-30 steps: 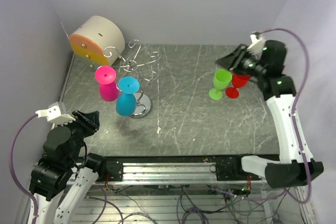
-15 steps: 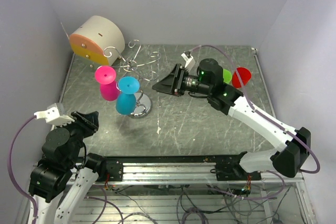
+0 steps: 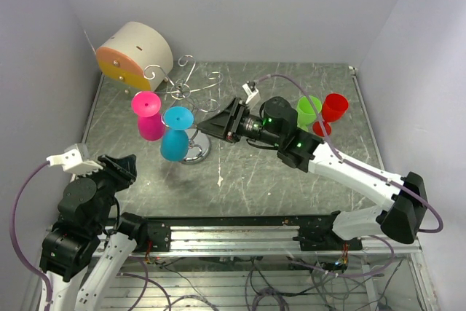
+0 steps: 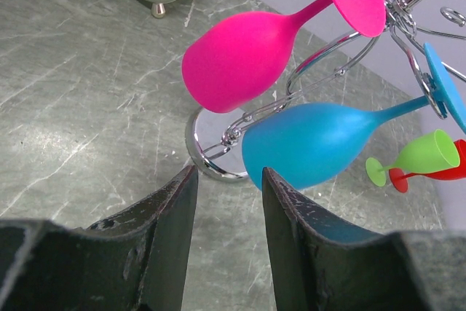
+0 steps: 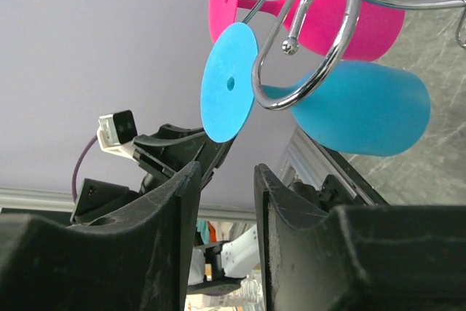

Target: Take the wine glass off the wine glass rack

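Observation:
The wine glass rack [image 3: 191, 89] stands at the back left on its round base [image 3: 198, 148]. A pink wine glass [image 3: 150, 119] and a blue wine glass [image 3: 175, 138] hang upside down from its hooks. My right gripper [image 3: 204, 125] reaches in from the right, just beside the blue glass, open and empty. In the right wrist view the blue glass's foot [image 5: 229, 92] sits on a curled hook [image 5: 289, 47] just ahead of the gripper [image 5: 222, 180]. My left gripper [image 4: 227, 180] is open and empty, high above the table at the near left, facing the blue glass [image 4: 320, 143] and the pink glass [image 4: 240, 63].
A green wine glass [image 3: 308, 111] and a red one [image 3: 334, 109] stand on the table at the back right. A beige cylinder with an orange face [image 3: 135, 54] sits in the back left corner behind the rack. Walls close in on three sides.
The right arm has swung from the back right, beside the green and red glasses, leftward to the rack. The green glass stays standing next to the red one. The left arm has not moved.

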Available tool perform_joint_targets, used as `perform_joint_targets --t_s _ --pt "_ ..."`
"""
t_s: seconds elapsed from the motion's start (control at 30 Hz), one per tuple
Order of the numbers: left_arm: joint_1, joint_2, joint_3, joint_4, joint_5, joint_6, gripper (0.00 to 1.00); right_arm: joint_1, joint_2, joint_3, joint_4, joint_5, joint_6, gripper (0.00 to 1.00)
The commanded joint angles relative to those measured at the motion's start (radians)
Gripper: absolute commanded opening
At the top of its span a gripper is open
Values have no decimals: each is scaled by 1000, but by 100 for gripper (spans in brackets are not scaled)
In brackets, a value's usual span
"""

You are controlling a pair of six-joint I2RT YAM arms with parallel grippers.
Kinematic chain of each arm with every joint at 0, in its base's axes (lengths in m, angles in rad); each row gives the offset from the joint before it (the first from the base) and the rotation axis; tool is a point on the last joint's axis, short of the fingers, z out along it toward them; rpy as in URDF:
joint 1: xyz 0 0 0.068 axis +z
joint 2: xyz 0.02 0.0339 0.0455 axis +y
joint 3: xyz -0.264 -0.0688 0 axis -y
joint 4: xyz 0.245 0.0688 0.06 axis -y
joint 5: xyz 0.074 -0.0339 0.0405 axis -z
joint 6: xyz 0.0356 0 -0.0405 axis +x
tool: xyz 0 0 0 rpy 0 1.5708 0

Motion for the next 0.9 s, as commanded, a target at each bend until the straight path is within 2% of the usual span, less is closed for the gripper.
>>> perform_joint_targets --t_s 0.0,0.47,0.87 --pt "-10 -21 -1 23 -28 -9 51 17 19 -28 117 65 46 34" --pt "-10 -32 -1 21 -34 -12 51 76 35 -46 150 229 74 31" --pt "-10 -42 -1 22 -36 -12 51 121 72 -13 144 298 57 31"
